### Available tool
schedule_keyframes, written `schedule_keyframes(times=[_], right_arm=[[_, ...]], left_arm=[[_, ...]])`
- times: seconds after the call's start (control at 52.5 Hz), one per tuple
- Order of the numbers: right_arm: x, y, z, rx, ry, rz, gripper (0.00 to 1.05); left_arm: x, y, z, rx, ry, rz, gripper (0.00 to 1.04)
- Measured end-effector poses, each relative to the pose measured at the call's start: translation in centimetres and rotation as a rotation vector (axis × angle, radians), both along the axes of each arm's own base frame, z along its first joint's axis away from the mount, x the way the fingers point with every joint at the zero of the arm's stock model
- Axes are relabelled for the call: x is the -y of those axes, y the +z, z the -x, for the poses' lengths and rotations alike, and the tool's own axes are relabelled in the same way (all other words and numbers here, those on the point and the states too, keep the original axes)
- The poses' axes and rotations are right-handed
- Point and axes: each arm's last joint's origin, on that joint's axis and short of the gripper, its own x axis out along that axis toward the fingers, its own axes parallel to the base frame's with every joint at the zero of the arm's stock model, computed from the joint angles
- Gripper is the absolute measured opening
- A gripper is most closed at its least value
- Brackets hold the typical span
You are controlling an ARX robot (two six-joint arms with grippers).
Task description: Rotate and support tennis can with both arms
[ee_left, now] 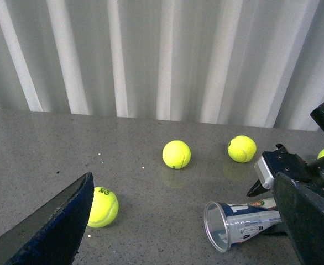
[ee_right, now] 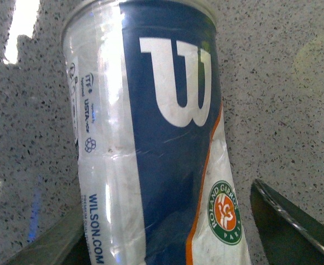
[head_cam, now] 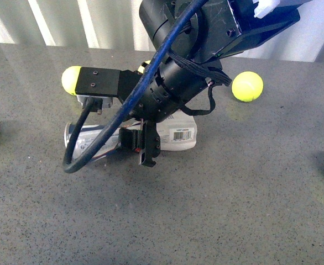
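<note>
Tennis can (head_cam: 176, 134) lies on its side on grey table (head_cam: 234, 210), open silver mouth toward the robot's left. Right gripper (head_cam: 145, 148) straddles its middle from above, one finger each side; whether they squeeze it cannot be told. Left gripper (ee_left: 184, 185) sits apart, jaws spread wide, empty. Loose tennis balls (head_cam: 247, 86) lie around

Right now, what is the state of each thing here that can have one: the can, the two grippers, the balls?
tennis can, lying on its side on the table, mouth open, no lid, wall crinkled.
right gripper, fingers on both sides of the can; pressing it or not, cannot tell.
left gripper, open, holding nothing, apart from the can.
tennis balls, loose on the table, outside the can.
</note>
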Motion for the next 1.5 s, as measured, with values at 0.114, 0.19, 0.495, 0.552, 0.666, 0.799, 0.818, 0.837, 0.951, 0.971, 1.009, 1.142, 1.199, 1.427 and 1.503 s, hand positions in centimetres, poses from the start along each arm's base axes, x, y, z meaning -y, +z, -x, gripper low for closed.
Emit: schedule_keyframes(times=[0.114,0.19,0.495,0.552,0.666,0.799,0.818,0.837,0.951,0.971,1.009,1.142,1.199,1.427,1.503], right_arm=[[-0.1,0.7,0.0,-0.007,-0.023,-0.022,0.95],[-0.1,1.2,-0.1,-0.005,-0.034,-0.030,0.99],[0.0,2.6,0.0,-0.007,-0.059,-0.093,0.98],[0.1,2.9,0.2,-0.007,-0.067,-0.103,0.98],[0.4,3.6,0.5,-0.018,-0.080,-0.110,0.98],[0.8,4.1,1.0,-0.020,-0.095,-0.125,0.98],[0.9,4.2,1.1,-0.019,-0.097,-0.130,0.98],[0.9,4.2,1.1,-0.019,-0.099,-0.132,0.98],[1.6,4.9,1.5,-0.019,-0.116,-0.154,0.98],[1.7,5.0,1.5,-0.017,-0.117,-0.156,0.98],[1.9,5.3,1.6,-0.013,-0.125,-0.165,0.98],[3.2,6.8,2.0,0.016,-0.170,-0.236,0.98],[4.3,8.1,2.1,0.038,-0.234,-0.305,0.98],[11.6,15.1,2.6,0.132,-0.884,-0.611,0.98],[15.8,16.4,4.6,0.159,-1.198,-0.699,0.98]], left_arm=[[0.0,0.0,0.0,0.000,0.000,0.000,0.98],[0.0,0.0,0.0,0.000,0.000,0.000,0.98],[0.0,0.0,0.0,0.000,0.000,0.000,0.98],[0.0,0.0,0.0,0.000,0.000,0.000,0.98],[0.0,0.0,0.0,0.000,0.000,0.000,0.98],[0.0,0.0,0.0,0.000,0.000,0.000,0.98],[0.0,0.0,0.0,0.000,0.000,0.000,0.98],[0.0,0.0,0.0,0.000,0.000,0.000,0.98],[0.0,0.0,0.0,0.000,0.000,0.000,0.98],[0.0,0.0,0.0,0.000,0.000,0.000,0.98],[0.0,0.0,0.0,0.000,0.000,0.000,0.98],[0.0,0.0,0.0,0.000,0.000,0.000,0.98],[0.0,0.0,0.0,0.000,0.000,0.000,0.98],[0.0,0.0,0.0,0.000,0.000,0.000,0.98],[0.0,0.0,0.0,0.000,0.000,0.000,0.98]])
